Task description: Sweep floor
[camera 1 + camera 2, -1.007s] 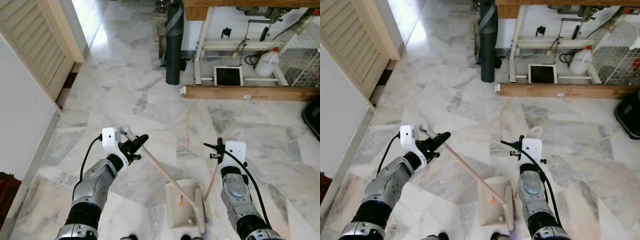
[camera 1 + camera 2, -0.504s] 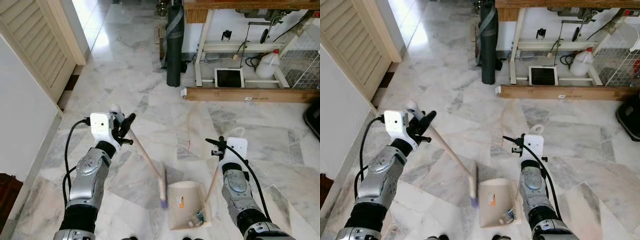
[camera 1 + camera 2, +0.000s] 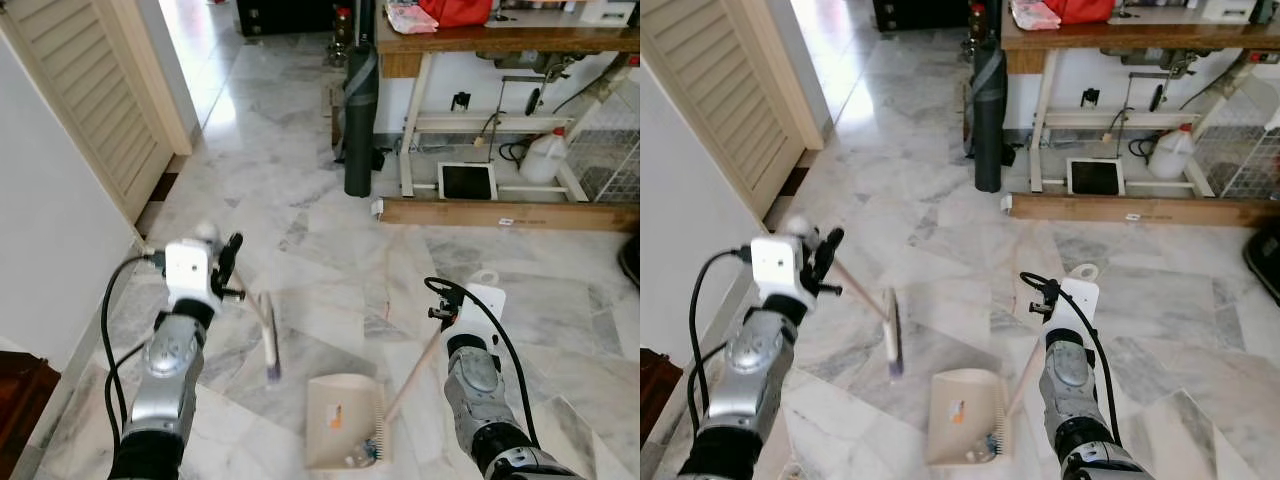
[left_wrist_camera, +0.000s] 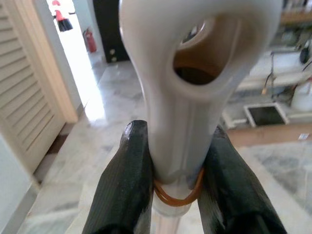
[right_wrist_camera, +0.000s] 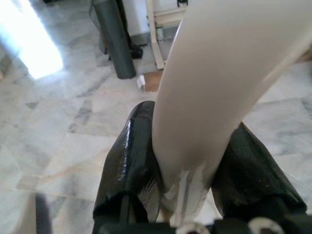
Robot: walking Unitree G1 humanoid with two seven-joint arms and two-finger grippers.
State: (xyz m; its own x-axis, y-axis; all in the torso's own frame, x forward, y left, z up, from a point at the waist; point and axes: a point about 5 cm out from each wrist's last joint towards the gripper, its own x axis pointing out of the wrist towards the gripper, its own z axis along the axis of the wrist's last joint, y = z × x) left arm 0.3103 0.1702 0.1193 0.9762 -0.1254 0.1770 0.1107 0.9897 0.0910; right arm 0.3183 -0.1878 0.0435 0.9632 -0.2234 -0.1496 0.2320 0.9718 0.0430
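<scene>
Floor is grey-white veined marble (image 3: 330,250), glossy, glare running from the doorway at the far left. Nearest: cream dustpan (image 3: 335,435) sitting flat on the floor just ahead of the robot, small debris lying at its near right corner. Right gripper (image 5: 187,187) is clamping the dustpan handle (image 3: 415,365), pads pressing it on both sides; the handle is slanting up from the pan to the gripper. Left gripper (image 4: 178,187) is gripping the white top of the broom handle (image 4: 190,97), an orange rubber band sitting just below the pads. Broom head (image 3: 270,335) is blurring, left of the pan and apart from it.

Versus a second ago: broom head was lying at the dustpan's right edge, now it's swinging out left and clear of it; left arm is reaching further forward. Camera is pitching up too, so more of the room is showing.

Edges: white wall and louvred door (image 3: 85,110) along the left, wooden plank (image 3: 500,212) on the floor ahead right, dark rolled mat (image 3: 359,120) standing beside a table leg (image 3: 410,130). Open marble is stretching between the door and the mat.
</scene>
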